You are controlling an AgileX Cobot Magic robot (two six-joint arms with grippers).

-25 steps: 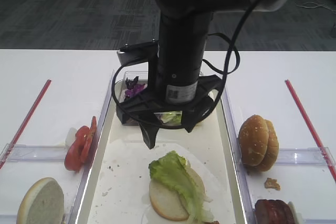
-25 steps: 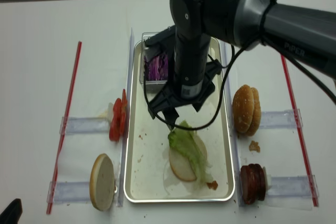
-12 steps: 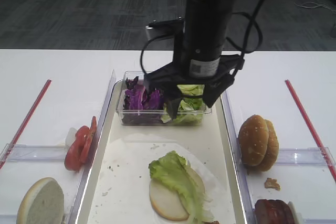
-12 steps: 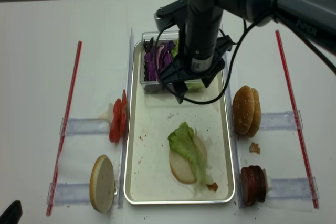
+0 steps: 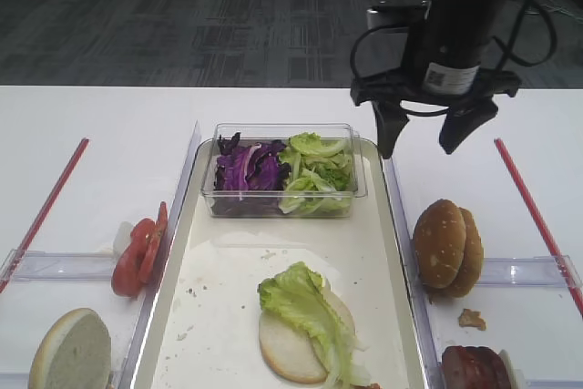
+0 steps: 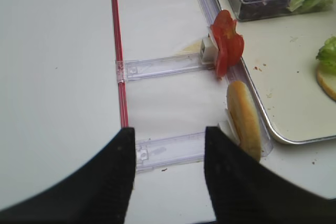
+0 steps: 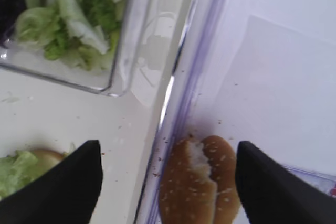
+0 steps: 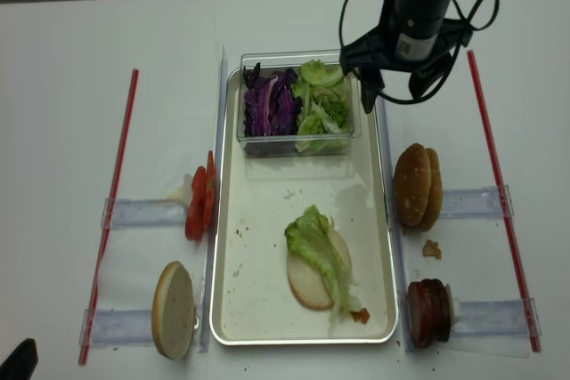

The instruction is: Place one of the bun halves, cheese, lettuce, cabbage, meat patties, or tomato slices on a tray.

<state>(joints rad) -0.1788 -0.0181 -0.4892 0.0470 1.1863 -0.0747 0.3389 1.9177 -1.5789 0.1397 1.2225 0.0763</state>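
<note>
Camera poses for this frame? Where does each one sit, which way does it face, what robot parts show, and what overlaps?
Exterior high: front of table, angled down the tray; right pincer open, empty.
Realsense: near top-down on the whole layout; right pincer by the tub.
Right wrist: looks down between its own fingertips at the seeded buns.
Left wrist: low, left side, faces the tomato slices; open left pincer.
Shared: the lettuce on a bun half shows in every view.

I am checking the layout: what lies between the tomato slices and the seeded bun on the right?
The tray lies between tomato slices and seeded bun, that stretch of floor bare; the exterior high and realsense views show it.
</note>
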